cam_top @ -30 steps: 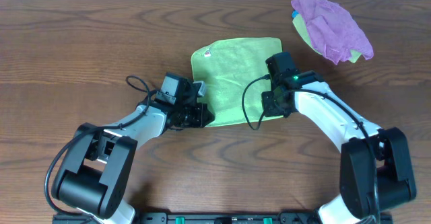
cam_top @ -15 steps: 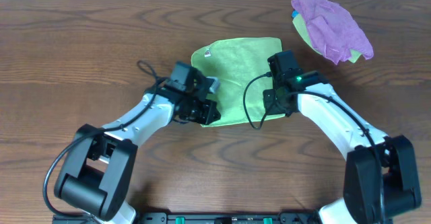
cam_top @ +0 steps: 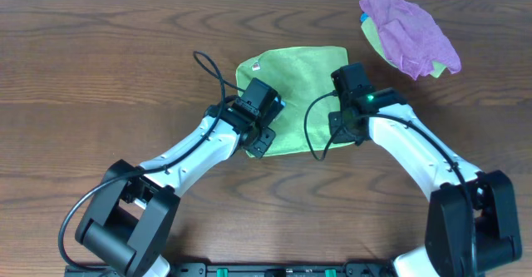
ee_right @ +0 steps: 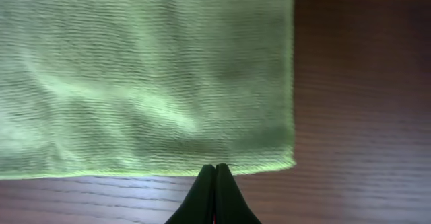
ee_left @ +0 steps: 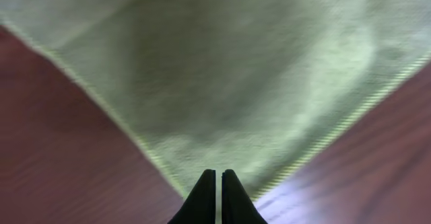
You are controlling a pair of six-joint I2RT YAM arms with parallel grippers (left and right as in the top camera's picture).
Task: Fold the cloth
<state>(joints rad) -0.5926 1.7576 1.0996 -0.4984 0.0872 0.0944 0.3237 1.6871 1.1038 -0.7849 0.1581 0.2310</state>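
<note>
One cloth (cam_top: 293, 84), left hand (ee_left: 217, 175) and right hand (ee_right: 215, 168) pinching it, one purple bundle (cam_top: 411, 34)

Purple cloth (cam_top: 411, 32) on wooden table (cam_top: 100, 69)

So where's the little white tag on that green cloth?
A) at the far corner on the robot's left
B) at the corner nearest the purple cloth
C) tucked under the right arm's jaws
A: in the overhead view the white tag sits at the far corner of the cloth on the robot's left.
</note>
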